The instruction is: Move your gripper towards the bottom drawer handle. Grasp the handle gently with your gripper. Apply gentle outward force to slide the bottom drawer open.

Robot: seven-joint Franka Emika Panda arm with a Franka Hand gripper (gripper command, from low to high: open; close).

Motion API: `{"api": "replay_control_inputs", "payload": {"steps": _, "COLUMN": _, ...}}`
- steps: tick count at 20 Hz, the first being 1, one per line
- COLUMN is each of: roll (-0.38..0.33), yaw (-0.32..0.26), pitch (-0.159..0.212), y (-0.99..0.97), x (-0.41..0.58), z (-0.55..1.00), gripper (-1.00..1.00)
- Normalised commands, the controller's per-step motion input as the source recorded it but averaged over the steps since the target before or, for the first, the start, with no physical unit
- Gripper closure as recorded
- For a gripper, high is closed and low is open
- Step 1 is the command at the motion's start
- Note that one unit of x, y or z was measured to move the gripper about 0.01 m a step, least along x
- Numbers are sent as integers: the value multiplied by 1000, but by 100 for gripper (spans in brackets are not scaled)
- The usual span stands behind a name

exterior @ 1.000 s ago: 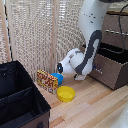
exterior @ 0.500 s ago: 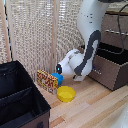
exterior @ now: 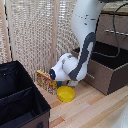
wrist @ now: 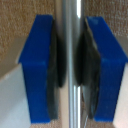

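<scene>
Gripper [wrist: 70, 65]: blue-tipped fingers [wrist: 41, 65] clamped on the bottom drawer handle [wrist: 74, 100], which lies directly between them, its long axis crossing the line from finger to finger. Handle: thin, straight, bright silver bar. Bottom drawer [exterior: 102, 70]: dark brown, standing open at the exterior view's right, the arm reaching down before it.

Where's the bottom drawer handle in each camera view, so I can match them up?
Exterior view: the bottom drawer handle is a silver sliver on the drawer front, mostly hidden behind the arm.
Wrist view: centred, between the blue fingers of the gripper.
Shared landmark: probably the bottom drawer, its brown front.
</scene>
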Motion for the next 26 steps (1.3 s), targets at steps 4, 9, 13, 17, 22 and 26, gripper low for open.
{"api": "replay_control_inputs", "payload": {"steps": 4, "roll": -3, "yaw": 0, "pitch": 0, "y": 0, "x": 54, "z": 20, "gripper": -100}}
{"api": "replay_control_inputs", "payload": {"steps": 9, "roll": -3, "yaw": -5, "pitch": 0, "y": -1, "x": 141, "z": 337, "gripper": -100}}
{"api": "replay_control_inputs", "payload": {"steps": 13, "roll": 42, "yaw": -91, "pitch": -2, "y": 0, "x": 160, "z": 629, "gripper": -100}}
{"api": "replay_control_inputs", "payload": {"steps": 17, "roll": 68, "yaw": -88, "pitch": -27, "y": 158, "x": 226, "z": 635, "gripper": -100}}
{"api": "replay_control_inputs", "payload": {"steps": 22, "roll": 216, "yaw": -3, "pitch": 14, "y": 305, "x": 144, "z": 504, "gripper": -100}}
{"api": "replay_control_inputs", "payload": {"steps": 26, "roll": 233, "yaw": -16, "pitch": 66, "y": 347, "x": 143, "z": 318, "gripper": -100}}
